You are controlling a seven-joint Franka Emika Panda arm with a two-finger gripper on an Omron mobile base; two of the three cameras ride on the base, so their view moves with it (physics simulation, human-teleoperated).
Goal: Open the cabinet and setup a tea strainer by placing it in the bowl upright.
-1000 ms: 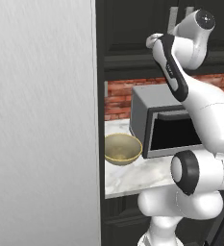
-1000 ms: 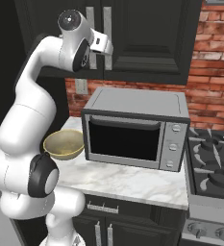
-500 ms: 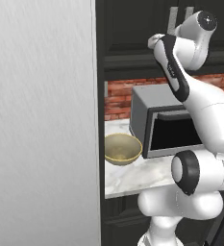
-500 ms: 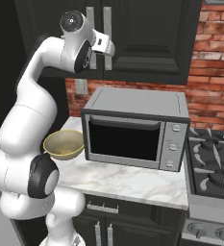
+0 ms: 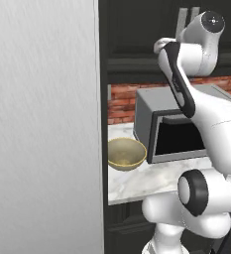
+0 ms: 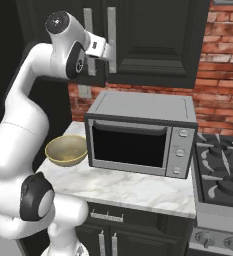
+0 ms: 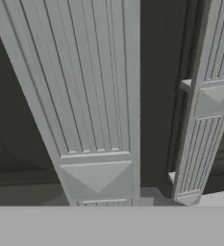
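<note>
The arm reaches up to the black cabinet (image 6: 153,40) above the microwave (image 6: 140,132), and its hand (image 6: 105,50) sits right at the lower part of a long silver door handle (image 6: 111,35). In the hand view that handle (image 7: 92,96) stands very close and large, with a second handle (image 7: 205,101) to one side against the dark door panels. The fingers look clamped on the near handle, though their tips are hidden, so the hold cannot be confirmed outright. The left cabinet door appears slightly ajar, the right one shut. The olive-yellow bowl (image 6: 66,150) rests upright on the marble bench (image 6: 128,187), just left of the microwave. A brick wall (image 6: 220,75) rises behind, with a stove (image 6: 223,175) to the right.
</note>
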